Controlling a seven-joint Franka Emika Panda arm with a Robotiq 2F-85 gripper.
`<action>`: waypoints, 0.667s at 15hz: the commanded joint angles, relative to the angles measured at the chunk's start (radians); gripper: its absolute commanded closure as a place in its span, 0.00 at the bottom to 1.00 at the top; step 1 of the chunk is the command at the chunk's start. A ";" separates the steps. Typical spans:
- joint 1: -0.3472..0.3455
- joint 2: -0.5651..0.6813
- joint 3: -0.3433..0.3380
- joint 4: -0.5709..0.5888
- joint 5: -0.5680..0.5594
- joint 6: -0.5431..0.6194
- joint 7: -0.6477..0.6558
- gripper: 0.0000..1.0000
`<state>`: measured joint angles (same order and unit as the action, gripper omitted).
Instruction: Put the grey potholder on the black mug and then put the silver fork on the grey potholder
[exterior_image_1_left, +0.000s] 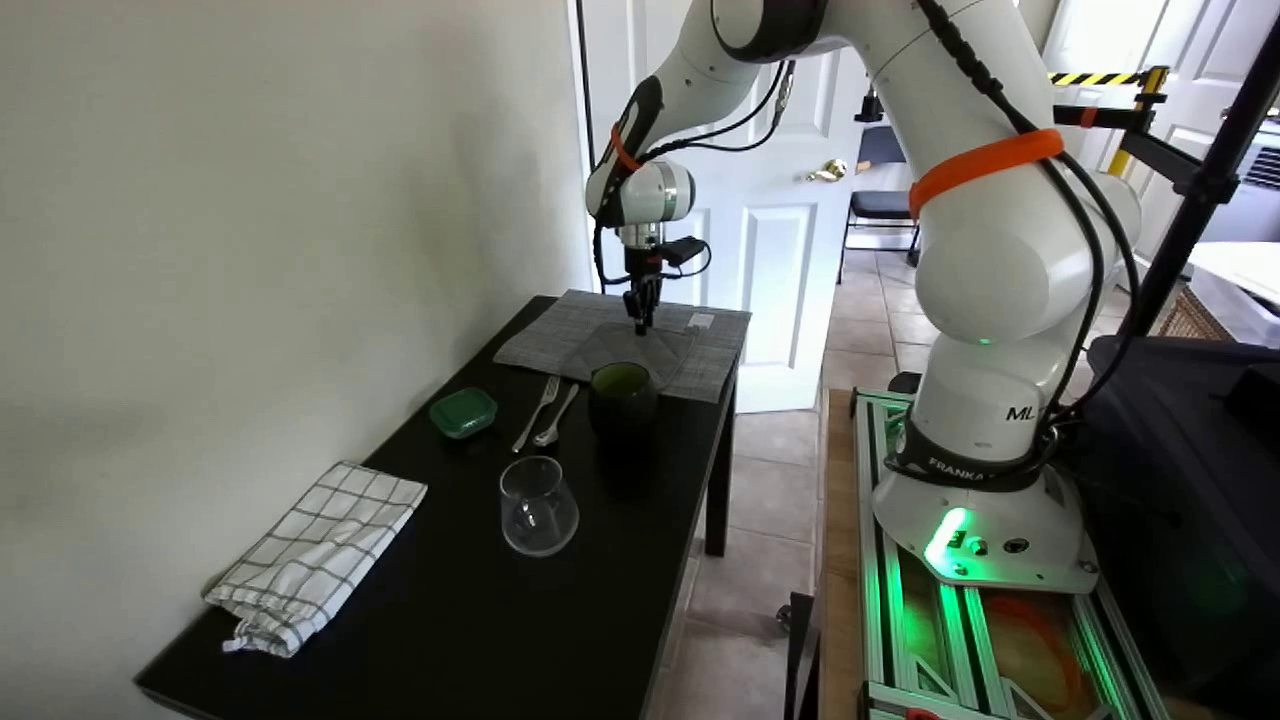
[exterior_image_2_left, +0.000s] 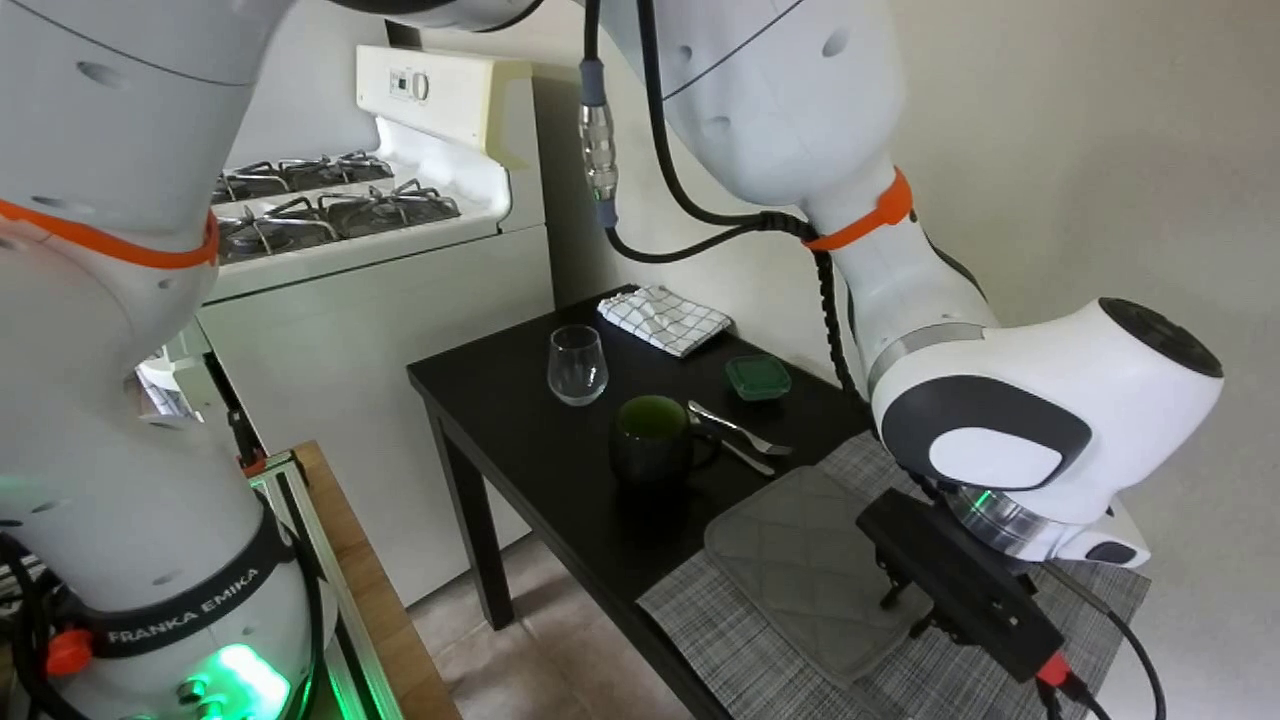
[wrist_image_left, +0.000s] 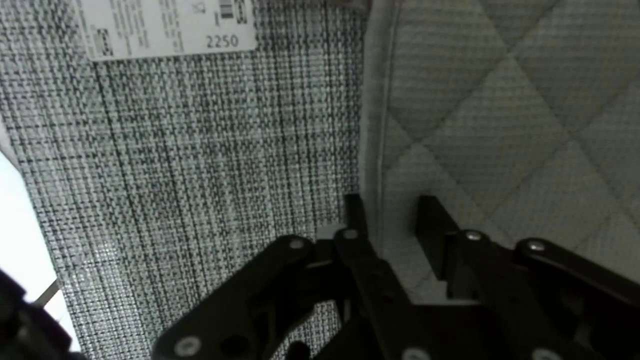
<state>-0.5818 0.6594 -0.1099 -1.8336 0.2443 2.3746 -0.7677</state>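
The grey potholder (exterior_image_2_left: 800, 560) is a flat quilted pad lying on the woven placemat; it also shows in an exterior view (exterior_image_1_left: 610, 348) and the wrist view (wrist_image_left: 500, 125). My gripper (wrist_image_left: 391, 207) points down over the potholder's edge, which runs between its parted, empty fingers. It shows in both exterior views (exterior_image_1_left: 642, 328) (exterior_image_2_left: 904, 614); whether the tips touch the cloth, I cannot tell. The black mug (exterior_image_1_left: 622, 412), green inside, stands upright beside the potholder, also in an exterior view (exterior_image_2_left: 648, 455). The silver fork (exterior_image_1_left: 538, 412) lies beside the mug, towards the wall, also in an exterior view (exterior_image_2_left: 735, 425).
A woven grey placemat (wrist_image_left: 225, 140) with a white label lies under the potholder. A spoon (exterior_image_1_left: 558, 418) lies between fork and mug. A clear glass (exterior_image_1_left: 538, 510), a green lidded container (exterior_image_1_left: 463, 412) and a checked towel (exterior_image_1_left: 320, 555) stand further along the black table, against a wall.
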 joint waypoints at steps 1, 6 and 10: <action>-0.013 0.014 0.010 0.020 -0.001 -0.008 0.014 0.98; -0.007 0.000 0.014 0.020 0.001 -0.020 0.028 0.98; -0.008 -0.045 0.039 0.005 0.022 -0.054 0.028 0.98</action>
<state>-0.5827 0.6526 -0.0961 -1.8199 0.2443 2.3668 -0.7536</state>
